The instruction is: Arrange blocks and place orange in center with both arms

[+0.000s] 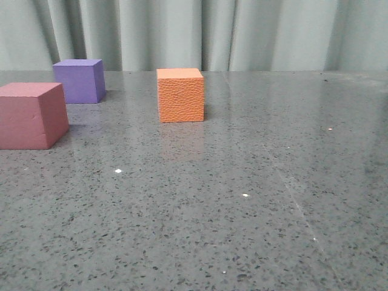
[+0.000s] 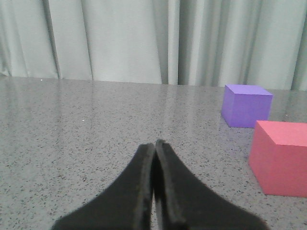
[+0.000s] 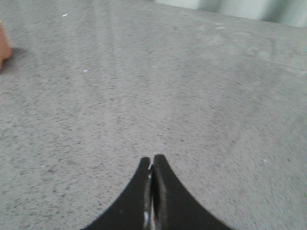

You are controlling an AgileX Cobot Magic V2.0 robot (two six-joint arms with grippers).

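Nothing was arranged yet: the red cube and purple cube sat close together at the table's left, the orange cube apart at centre. Both the left gripper and right gripper were pressed together, empty. Open tabletop lay to the right.

Pebbled matte orange cube, glossy speckled table

Red-pink cube, purple cube, orange cube (pebbled) stand apart, upright.
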